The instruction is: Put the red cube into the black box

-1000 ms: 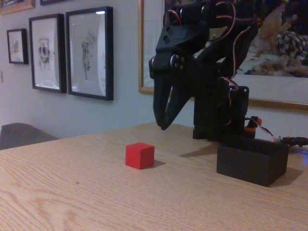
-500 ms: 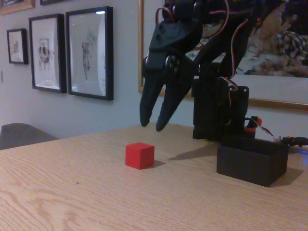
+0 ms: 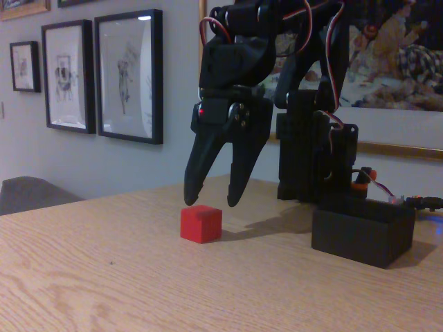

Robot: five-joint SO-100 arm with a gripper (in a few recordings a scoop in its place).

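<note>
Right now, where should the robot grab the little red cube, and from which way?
From straight above. The red cube sits flat on the table with open space around it, and the open tool hangs just over it, fingertips pointing down. Closing on two opposite flat side faces, near their middle, would probably hold best.

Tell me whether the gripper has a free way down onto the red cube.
Probably yes: the gripper hangs open just above the red cube, with nothing between them; the black box sits well to the right.
</note>
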